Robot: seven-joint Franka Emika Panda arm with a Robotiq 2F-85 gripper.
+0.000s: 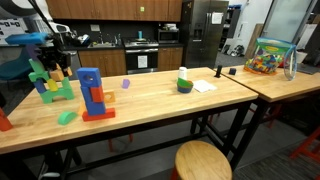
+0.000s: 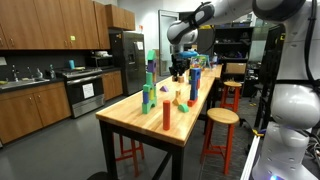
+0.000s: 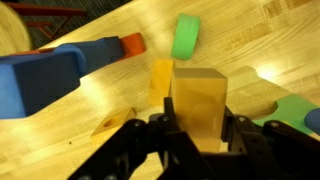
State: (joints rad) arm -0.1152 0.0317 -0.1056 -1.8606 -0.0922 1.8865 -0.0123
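wooden block | clamped by gripper above counter end | judged light, stiff, smooth; flat opposite faces best gripped

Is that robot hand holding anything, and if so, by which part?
Yes: the hand holds a tan block, clamped by two opposite sides.
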